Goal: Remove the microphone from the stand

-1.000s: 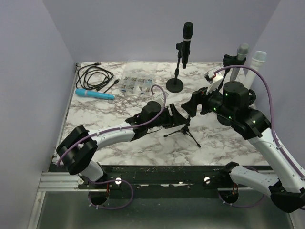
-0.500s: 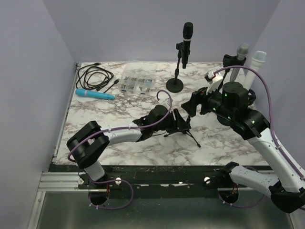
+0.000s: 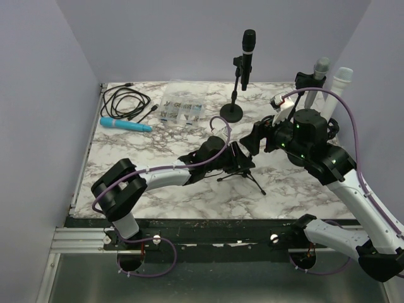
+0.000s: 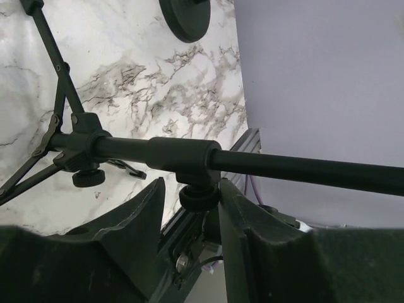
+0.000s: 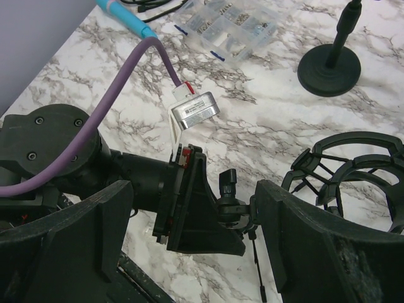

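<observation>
A black tripod stand [image 3: 243, 173] stands mid-table. Its pole [image 4: 284, 165] crosses the left wrist view. My left gripper [image 3: 237, 158] is open, its jaws either side of the pole's collar knob [image 4: 199, 196]; the knob touches one finger and stands clear of the other. The stand's shock mount ring [image 5: 353, 170] looks empty. My right gripper [image 5: 192, 208] is wide open just above the left gripper and the stand's joint [image 5: 230, 205], holding nothing. A black microphone [image 3: 248, 47] sits upright in a round-base stand [image 3: 231, 112] at the back.
A grey microphone [image 3: 320, 66] and a white one [image 3: 343, 77] stand at the back right. A blue microphone [image 3: 125, 124] lies at the left, with black cables [image 3: 125, 101] behind it. A clear parts box [image 3: 182, 108] sits at the back centre.
My left gripper has reached right to the tripod stand and now straddles its pole. The right arm has barely moved.
</observation>
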Action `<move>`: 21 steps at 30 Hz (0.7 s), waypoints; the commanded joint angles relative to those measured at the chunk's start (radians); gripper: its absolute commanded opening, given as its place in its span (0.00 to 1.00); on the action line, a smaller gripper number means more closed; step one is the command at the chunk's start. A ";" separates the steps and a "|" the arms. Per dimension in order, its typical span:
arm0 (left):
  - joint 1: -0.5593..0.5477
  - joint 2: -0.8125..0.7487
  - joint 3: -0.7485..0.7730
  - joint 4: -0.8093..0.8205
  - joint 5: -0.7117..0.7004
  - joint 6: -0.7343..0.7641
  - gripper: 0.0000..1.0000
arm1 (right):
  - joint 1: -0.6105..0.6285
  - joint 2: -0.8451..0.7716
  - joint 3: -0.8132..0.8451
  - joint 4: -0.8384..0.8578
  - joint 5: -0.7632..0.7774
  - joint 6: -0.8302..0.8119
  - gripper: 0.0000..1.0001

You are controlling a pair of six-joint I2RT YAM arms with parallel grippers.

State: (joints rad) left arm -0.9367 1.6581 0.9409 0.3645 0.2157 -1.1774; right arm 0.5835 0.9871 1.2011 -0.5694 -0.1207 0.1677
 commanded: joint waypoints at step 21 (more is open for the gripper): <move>0.060 0.043 -0.165 0.393 0.277 -0.314 0.00 | 0.004 -0.050 -0.069 -0.006 0.032 0.027 0.86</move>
State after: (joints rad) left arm -0.8982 1.6688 0.8406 0.5575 0.3733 -1.3148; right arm 0.5835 0.9634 1.1679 -0.5655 -0.1089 0.1738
